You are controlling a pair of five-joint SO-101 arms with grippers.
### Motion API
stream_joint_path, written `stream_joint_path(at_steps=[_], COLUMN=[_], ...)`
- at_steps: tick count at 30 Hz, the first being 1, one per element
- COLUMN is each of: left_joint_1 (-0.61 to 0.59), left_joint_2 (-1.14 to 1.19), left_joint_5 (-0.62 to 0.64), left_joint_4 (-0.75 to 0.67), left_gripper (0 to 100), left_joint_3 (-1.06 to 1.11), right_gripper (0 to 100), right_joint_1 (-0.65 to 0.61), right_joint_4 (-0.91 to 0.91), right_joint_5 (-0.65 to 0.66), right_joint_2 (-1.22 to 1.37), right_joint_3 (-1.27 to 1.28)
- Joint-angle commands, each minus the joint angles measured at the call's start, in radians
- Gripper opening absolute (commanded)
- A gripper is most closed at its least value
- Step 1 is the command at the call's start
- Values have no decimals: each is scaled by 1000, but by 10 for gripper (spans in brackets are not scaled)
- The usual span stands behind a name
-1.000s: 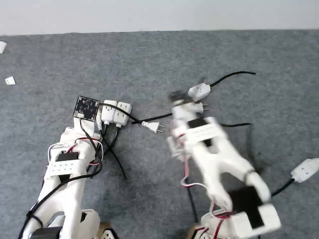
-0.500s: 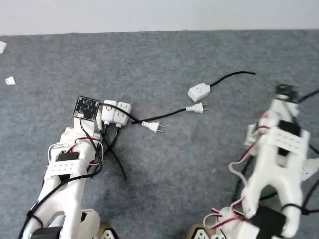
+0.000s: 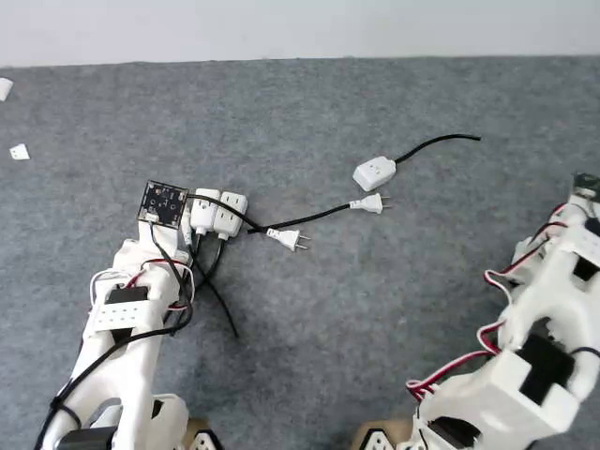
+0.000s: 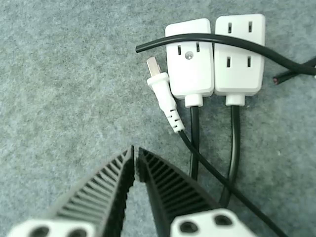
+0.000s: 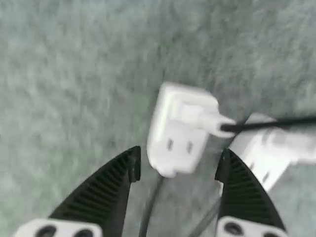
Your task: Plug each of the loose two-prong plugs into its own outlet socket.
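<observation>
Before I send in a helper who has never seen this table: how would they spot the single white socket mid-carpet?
On the grey carpet, find the two white sockets lying side by side near the left arm. Farther right, just beyond a loose white plug, lies the single socket: alone, tilted, its black cord arcing rightward.

A small white scrap (image 3: 19, 151) lies on the grey carpet (image 3: 112, 103) near the table's far left corner, another white bit (image 3: 4, 89) just beyond it
</observation>
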Motion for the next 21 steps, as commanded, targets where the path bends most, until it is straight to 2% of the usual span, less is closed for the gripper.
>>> stream_joint_path(at_steps=[1,5,9,12,16,18,21], left_joint_1=[-6,-6,0,11,71,103,147], left_joint_2=[-28,-23,-21,-20,-20,-18,35], left_joint_5=[9,9,9,12,18,57,143], left_joint_4=[-32,-31,-31,-31,-28,-28,-28], left_gripper=[51,149,162,162,158,127,58], left_joint_3=[-33,-35,-35,-35,-35,-61,-122], right_gripper=[237,233,152,72,12,12,12], right_joint_1=[-53,-127,-295,-461,-556,-572,-607], right_joint_4=[114,249,249,50,-446,-492,-512], right_joint_5=[-12,-94,-190,-230,-193,-152,-170], right_joint_2=[-179,-358,-512,-596,-625,-618,-575], right_joint_3=[-54,-35,141,374,723,744,730])
